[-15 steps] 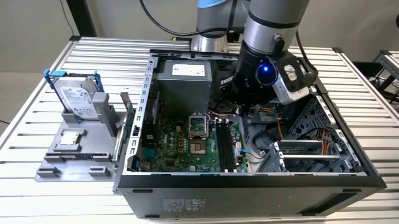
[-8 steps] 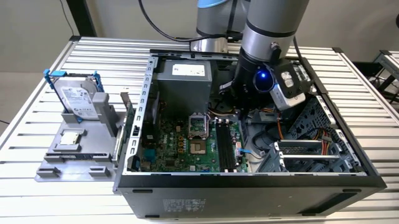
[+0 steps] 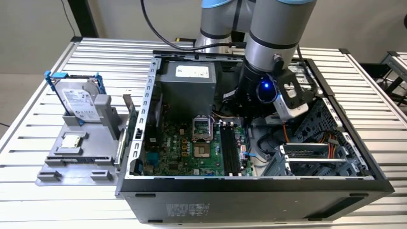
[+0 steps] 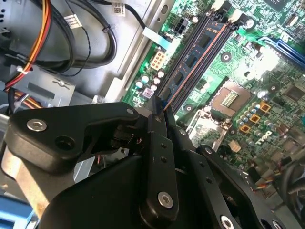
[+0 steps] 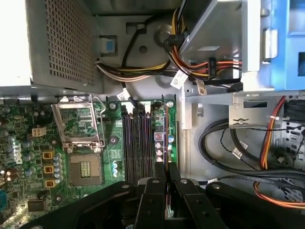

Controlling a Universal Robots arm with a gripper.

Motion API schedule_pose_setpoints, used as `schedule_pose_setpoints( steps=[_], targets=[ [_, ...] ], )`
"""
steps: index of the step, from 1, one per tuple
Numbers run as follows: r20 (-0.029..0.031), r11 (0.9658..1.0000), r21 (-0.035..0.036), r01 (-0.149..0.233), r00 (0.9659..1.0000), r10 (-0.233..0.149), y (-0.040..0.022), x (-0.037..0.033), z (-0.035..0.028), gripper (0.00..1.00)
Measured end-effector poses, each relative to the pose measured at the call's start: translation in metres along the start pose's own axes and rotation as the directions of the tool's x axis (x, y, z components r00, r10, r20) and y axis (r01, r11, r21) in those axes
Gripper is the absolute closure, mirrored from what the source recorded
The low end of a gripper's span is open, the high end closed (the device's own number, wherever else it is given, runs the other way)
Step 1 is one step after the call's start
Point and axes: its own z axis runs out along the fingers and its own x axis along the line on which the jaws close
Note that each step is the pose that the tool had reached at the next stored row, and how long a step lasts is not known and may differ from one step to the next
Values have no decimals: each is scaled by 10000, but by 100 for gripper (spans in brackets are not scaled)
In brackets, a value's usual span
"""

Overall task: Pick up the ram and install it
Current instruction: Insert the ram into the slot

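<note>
Black two-finger tool [image 5: 166, 183] clamped on the long thin dark ram stick [image 5: 166, 138], edge-down at the green motherboard's [image 5: 28, 143] outermost slot inside open PC case [image 3: 356, 157].

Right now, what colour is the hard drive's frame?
Blue; the hard drive frame shows best in the exterior view.

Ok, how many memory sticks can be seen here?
1. The memory stick is clamped in the gripper, lined up with the motherboard's slots, which look empty. Others may be hidden behind the arm.
</note>
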Motion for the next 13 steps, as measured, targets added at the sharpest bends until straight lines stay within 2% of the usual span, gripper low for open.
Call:
schedule_pose_setpoints(
  steps=[7, 11, 13],
  targets=[
    [-4, 10000, -3, 58, 10000, -58, -27, 3, 127, 100],
    [-84, 9992, -12, 399, 9992, -400, -38, 5, 179, 100],
    [-90, 9987, -15, 509, 9987, -509, -40, 6, 215, 100]
  ],
)
